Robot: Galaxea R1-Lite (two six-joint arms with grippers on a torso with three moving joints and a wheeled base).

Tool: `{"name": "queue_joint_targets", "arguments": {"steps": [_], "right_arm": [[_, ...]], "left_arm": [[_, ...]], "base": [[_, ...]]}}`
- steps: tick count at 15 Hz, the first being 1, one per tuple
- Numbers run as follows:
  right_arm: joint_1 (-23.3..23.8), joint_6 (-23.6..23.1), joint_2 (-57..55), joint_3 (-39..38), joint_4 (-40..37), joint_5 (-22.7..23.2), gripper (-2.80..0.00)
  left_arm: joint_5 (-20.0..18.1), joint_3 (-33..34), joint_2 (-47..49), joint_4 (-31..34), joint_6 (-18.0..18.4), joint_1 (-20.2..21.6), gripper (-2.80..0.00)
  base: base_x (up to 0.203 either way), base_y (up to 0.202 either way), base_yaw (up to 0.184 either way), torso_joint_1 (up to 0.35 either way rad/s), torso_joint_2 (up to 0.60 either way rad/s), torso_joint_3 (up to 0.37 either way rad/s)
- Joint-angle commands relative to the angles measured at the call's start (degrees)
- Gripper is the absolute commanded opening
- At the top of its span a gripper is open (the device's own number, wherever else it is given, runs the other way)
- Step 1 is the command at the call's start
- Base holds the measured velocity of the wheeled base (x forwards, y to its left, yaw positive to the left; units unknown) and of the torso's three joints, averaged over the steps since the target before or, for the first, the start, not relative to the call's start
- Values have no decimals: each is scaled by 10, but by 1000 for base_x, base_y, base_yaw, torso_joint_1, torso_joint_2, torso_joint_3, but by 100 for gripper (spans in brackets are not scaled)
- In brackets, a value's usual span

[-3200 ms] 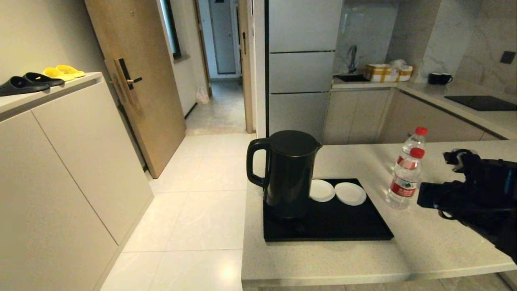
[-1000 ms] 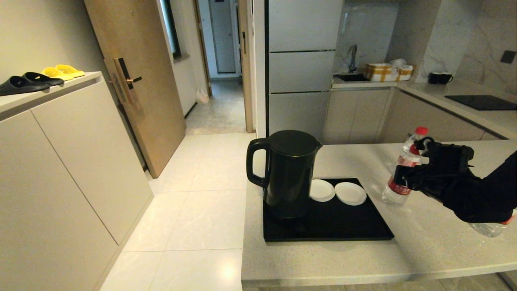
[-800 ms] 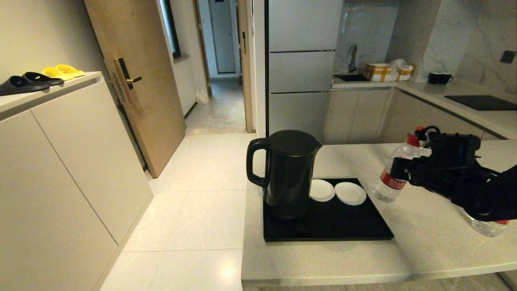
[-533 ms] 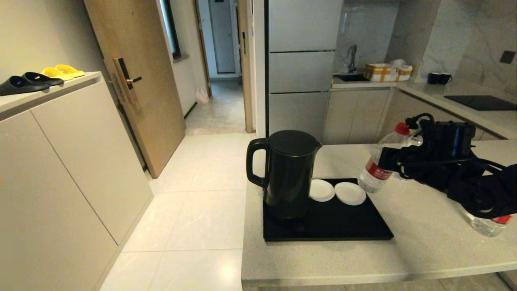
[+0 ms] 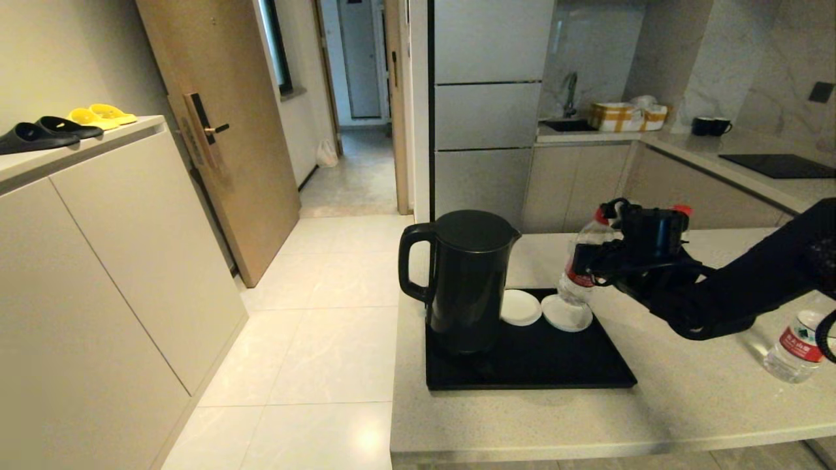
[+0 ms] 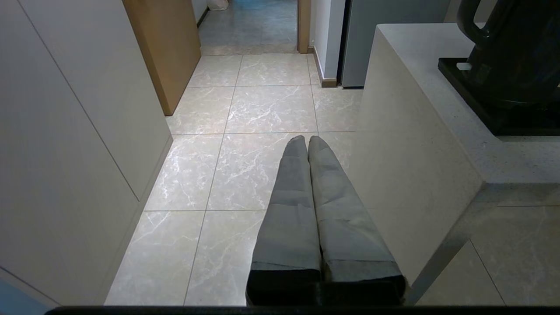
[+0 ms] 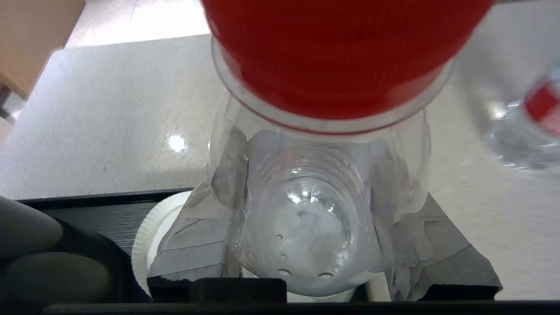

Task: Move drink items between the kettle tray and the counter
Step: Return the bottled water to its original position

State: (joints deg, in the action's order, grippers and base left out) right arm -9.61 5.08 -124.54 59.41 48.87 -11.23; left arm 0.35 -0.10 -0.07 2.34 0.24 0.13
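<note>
My right gripper [image 5: 591,259] is shut on a clear water bottle [image 5: 577,286] with a red cap, tilted, just over the right white disc [image 5: 567,314] at the far right of the black kettle tray [image 5: 542,363]. In the right wrist view the bottle [image 7: 315,210] fills the space between both fingers [image 7: 197,245], with its red cap [image 7: 341,52] nearest. A second bottle's cap [image 5: 681,210] peeks out behind the gripper. The third bottle [image 5: 793,341] stands on the counter [image 5: 679,405] at the right. My left gripper [image 6: 306,141] hangs shut over the floor beside the counter.
A black kettle [image 5: 467,281] stands on the tray's left half beside another white disc [image 5: 520,307]. Far back are black mugs [image 5: 710,126] and a black cooktop [image 5: 780,165]. A beige cabinet [image 5: 98,261] with slippers is at the left.
My right gripper closed on a bottle on the counter, lifted it and carried it left to the tray's right white disc. The third bottle has come into view at the right.
</note>
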Motion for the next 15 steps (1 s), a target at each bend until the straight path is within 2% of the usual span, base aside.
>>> {"name": "queue_joint_targets", "arguments": {"steps": [1, 9, 11, 15], "right_arm": [[0, 1, -53, 23, 7, -15, -280], [-17, 5, -76, 22, 25, -23, -280], [-17, 4, -80, 22, 24, -26, 0], [-17, 5, -78, 21, 25, -29, 0]], "left_arm": [[1, 0, 1, 0, 0, 0, -280], [0, 0, 1, 0, 0, 0, -280], [0, 0, 1, 0, 0, 0, -280], [1, 0, 1, 0, 0, 0, -280]], "base": [[0, 0, 0, 0, 0, 0], [0, 0, 0, 0, 0, 0], [0, 0, 0, 0, 0, 0], [0, 0, 0, 0, 0, 0]]}}
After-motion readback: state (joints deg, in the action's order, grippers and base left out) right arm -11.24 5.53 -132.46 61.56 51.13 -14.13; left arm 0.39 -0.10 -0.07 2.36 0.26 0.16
